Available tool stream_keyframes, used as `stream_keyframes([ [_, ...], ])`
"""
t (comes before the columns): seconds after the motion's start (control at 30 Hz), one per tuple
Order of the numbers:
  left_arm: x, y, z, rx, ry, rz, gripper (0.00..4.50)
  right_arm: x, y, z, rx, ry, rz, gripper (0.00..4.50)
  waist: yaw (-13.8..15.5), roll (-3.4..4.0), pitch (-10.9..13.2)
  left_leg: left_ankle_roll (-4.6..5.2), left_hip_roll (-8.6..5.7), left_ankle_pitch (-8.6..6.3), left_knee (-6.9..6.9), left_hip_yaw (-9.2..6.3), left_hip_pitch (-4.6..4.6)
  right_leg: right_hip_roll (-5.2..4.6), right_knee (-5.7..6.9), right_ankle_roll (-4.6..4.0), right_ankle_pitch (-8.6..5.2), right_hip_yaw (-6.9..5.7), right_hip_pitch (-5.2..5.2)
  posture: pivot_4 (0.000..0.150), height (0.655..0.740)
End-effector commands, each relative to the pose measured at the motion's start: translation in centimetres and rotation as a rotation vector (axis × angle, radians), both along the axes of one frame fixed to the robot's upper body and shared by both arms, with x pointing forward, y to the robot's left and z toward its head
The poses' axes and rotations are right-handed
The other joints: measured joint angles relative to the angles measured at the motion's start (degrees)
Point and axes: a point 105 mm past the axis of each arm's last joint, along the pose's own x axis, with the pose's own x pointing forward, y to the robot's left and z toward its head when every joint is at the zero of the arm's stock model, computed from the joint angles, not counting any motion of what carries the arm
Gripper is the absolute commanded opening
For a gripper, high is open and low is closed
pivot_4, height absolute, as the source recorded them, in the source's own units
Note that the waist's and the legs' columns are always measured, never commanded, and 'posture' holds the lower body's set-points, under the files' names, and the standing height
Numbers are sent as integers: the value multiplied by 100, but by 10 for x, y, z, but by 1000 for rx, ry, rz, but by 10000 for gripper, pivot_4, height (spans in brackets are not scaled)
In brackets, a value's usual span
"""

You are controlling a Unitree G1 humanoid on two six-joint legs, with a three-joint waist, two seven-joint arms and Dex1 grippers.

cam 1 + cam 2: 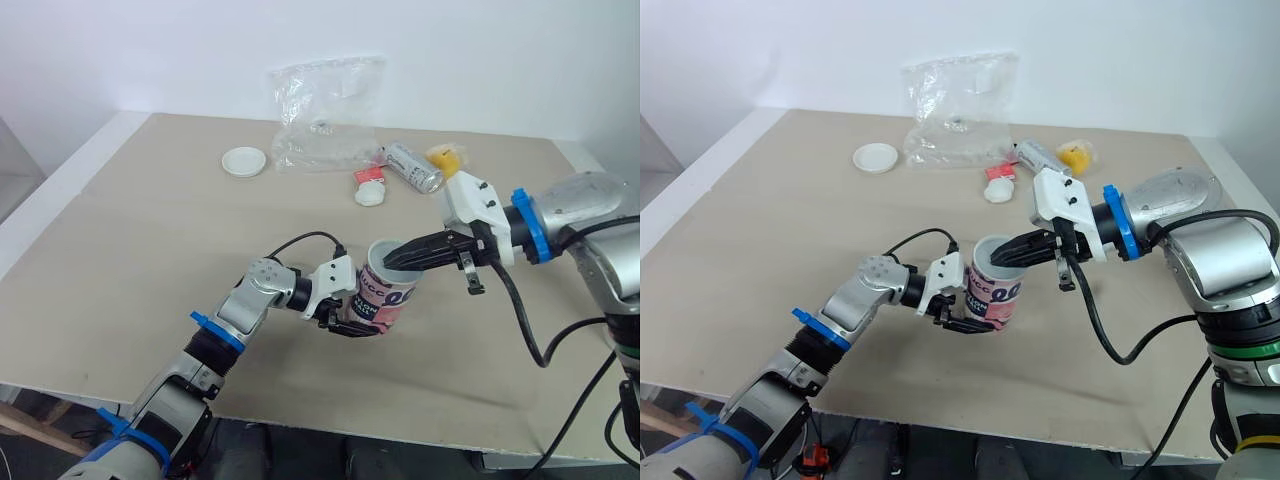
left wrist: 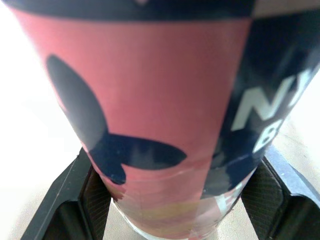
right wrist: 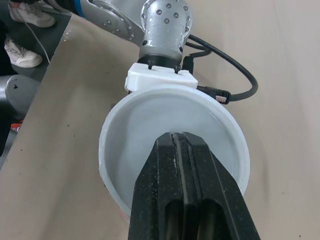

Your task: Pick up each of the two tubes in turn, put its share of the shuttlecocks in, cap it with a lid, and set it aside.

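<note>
Beige worktop [image 1: 150,250]: left gripper [image 1: 345,318] clamped round pink tube [image 1: 390,292]; right gripper [image 1: 390,262] fingers pressed together at tube's open mouth.

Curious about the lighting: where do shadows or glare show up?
Left eye view: faint shadows lie on the table under the tube and the left end effector; the clear bag glints. Left wrist view: the table beside the tube is washed out white. Right wrist view: the tube's white inside is evenly lit.
</note>
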Motion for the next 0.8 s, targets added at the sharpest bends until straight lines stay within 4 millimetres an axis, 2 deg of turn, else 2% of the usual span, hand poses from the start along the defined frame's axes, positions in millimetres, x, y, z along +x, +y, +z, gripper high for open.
stream_keyframes([
  [0.03,0,4,-17,56,39,21,32348,5,-3,-17,-61,73,-54,542,0,-4,-3,0,0,0,0,0,0,0,0,0,0,0,0,1500,7400],
  [0.3,0,3,-16,49,38,21,32348,3,-3,-23,-94,202,-121,542,-2,-13,-9,-7,2,-4,-1,1,16,-6,-3,-4,1,-2,-5,1500,7400],
  [0.43,0,3,-16,47,39,25,32348,3,-1,-19,-65,233,-131,542,-2,-14,-10,-8,1,-5,-1,2,17,-8,-3,-4,1,-2,-5,1500,7400],
  [0.5,1,3,-16,45,39,28,32348,7,-1,-13,-21,230,-151,542,-2,-14,-11,-8,1,-5,-1,3,17,-8,-4,-4,1,-2,-5,1500,7400],
  [0.63,3,7,-15,38,39,47,32348,18,-17,5,134,201,-229,542,-2,-16,-10,-8,1,-5,-1,2,15,-8,-4,-6,2,-3,-5,1500,7400],
  [0.8,5,12,-16,33,30,66,32348,14,-38,20,363,131,-281,542,0,-18,-8,0,0,0,-2,2,4,-6,-4,-3,3,-2,12,1500,7400],
])
